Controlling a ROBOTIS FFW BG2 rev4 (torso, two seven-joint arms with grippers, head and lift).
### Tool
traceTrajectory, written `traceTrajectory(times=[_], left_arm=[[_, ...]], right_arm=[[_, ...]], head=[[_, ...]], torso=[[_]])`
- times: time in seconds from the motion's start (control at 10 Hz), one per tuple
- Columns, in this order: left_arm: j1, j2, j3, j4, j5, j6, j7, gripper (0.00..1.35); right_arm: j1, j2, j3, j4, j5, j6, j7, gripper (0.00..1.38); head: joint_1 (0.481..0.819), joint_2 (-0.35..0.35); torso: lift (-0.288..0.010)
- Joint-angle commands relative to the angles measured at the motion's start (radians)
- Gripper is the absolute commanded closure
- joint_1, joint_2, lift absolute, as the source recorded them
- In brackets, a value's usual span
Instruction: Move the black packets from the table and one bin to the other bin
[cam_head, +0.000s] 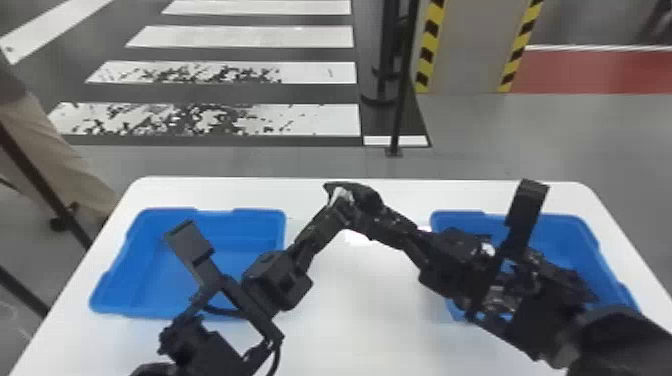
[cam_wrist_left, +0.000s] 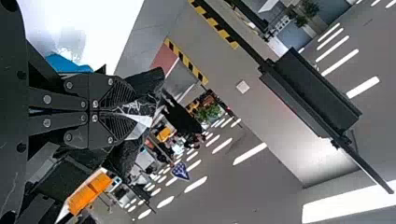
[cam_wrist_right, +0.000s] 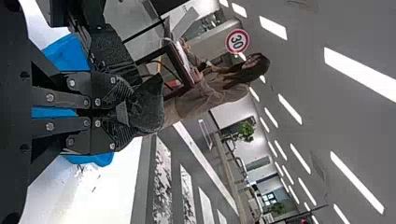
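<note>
Two hands come together above the far middle of the surface: the left hand (cam_head: 338, 206) and the right hand (cam_head: 364, 202), their tips close to one another. Both are clamped on black packet material. The left wrist view shows the left hand's fingers drawn together on a crinkled, shiny piece; the right wrist view shows the right hand's fingers closed on a dull black packet (cam_wrist_right: 148, 105), which bulges out past the tips. Whether both grip the same packet, I cannot tell.

Below and to either side, two blue bins rest on the white surface (cam_head: 345, 325): the left bin (cam_head: 112, 300) partly behind the left arm, the right bin (cam_head: 575, 225) largely covered by the right arm, so its contents cannot be made out. Beyond the far edge, a thin black post (cam_head: 399, 100) stands on the grey floor (cam_head: 500, 130), near white stripes (cam_head: 320, 120) and a panel (cam_head: 465, 45) with yellow-and-black edging.
</note>
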Motion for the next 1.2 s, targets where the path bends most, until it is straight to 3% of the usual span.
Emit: traceTrajectory(times=[0.0, 0.1, 0.3, 0.4, 0.6, 0.8, 0.9, 1.1], left_arm=[[0.002, 0.001, -0.006, 0.001, 0.027, -0.021, -0.001, 1.05], [0.007, -0.001, -0.008, 0.001, 0.033, -0.038, -0.002, 0.63], [0.010, 0.001, -0.012, 0.001, 0.029, -0.048, -0.004, 0.18], [0.010, 0.001, -0.010, 0.003, 0.025, -0.050, -0.004, 0.10], [0.022, -0.004, 0.015, 0.020, 0.007, -0.077, -0.004, 0.12], [0.064, -0.025, 0.113, 0.023, -0.109, -0.136, 0.001, 0.12], [0.091, -0.038, 0.171, 0.025, -0.193, -0.163, 0.004, 0.12], [0.135, -0.044, 0.221, 0.025, -0.234, -0.180, 0.005, 0.11]], right_arm=[[-0.003, 0.001, -0.012, -0.007, 0.009, -0.007, -0.006, 1.11], [-0.010, 0.005, -0.034, -0.007, 0.019, -0.022, -0.010, 1.11], [-0.020, 0.009, -0.072, -0.007, 0.031, -0.049, -0.014, 1.11], [-0.020, 0.012, -0.096, -0.009, 0.039, -0.061, -0.017, 1.12], [0.015, 0.015, -0.166, -0.026, 0.069, -0.064, -0.017, 1.12], [0.093, 0.029, -0.290, -0.051, 0.137, -0.037, -0.017, 1.11], [0.142, 0.038, -0.371, -0.068, 0.193, -0.010, -0.017, 1.11], [0.211, 0.054, -0.519, -0.075, 0.330, 0.049, -0.019, 1.11]], head=[[0.695, 0.015], [0.695, 0.009], [0.695, -0.009], [0.695, -0.023], [0.695, -0.044], [0.695, -0.062], [0.695, -0.062], [0.695, -0.073]], torso=[[-0.110], [-0.110], [-0.110], [-0.110], [-0.110], [-0.110], [-0.110], [-0.110]])
